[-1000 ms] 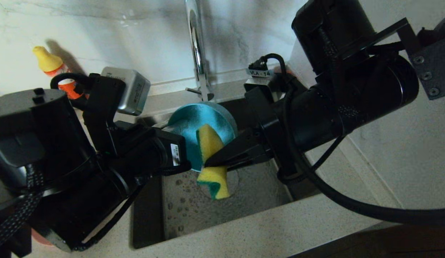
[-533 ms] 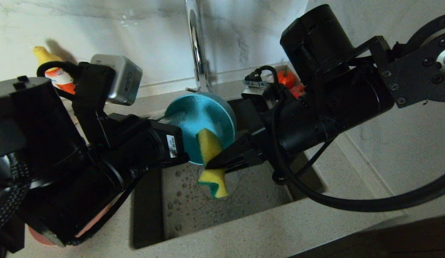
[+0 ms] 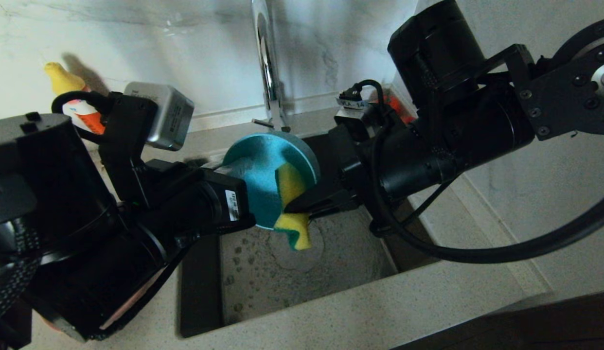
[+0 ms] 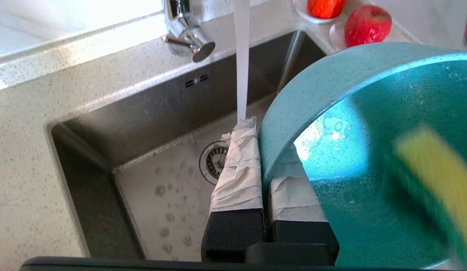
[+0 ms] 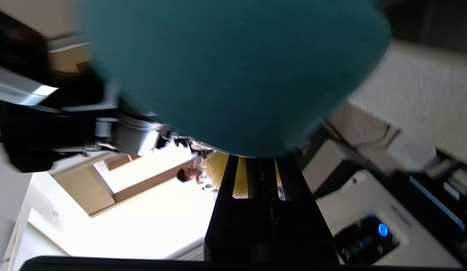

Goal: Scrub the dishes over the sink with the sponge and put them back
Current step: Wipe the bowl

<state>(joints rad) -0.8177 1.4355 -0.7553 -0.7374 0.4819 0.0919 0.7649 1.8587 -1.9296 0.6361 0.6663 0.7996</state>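
The teal bowl (image 3: 263,180) hangs tilted on edge over the sink (image 3: 341,272), its hollow facing up toward me. My left gripper (image 4: 265,143) is shut on the bowl (image 4: 369,180)'s rim, one taped finger outside and one inside. The yellow sponge (image 3: 291,187) with its green layer is pressed against the bowl's inner face, and my right gripper (image 3: 290,208) is shut on its middle. In the right wrist view the bowl (image 5: 233,75) fills the top and the sponge (image 5: 214,165) shows past the right gripper (image 5: 258,165). The sponge (image 4: 436,173) is a yellow blur inside the bowl.
The chrome tap (image 3: 268,63) stands behind the sink, and a white stream of water (image 4: 241,56) falls past my left fingers. The drain strainer (image 4: 213,160) lies below. Red apples (image 4: 367,24) sit at the back right, a yellow-capped bottle (image 3: 63,82) at the back left.
My right gripper has drawn the sponge across the bowl's inner face. The left gripper keeps the bowl in about the same place.
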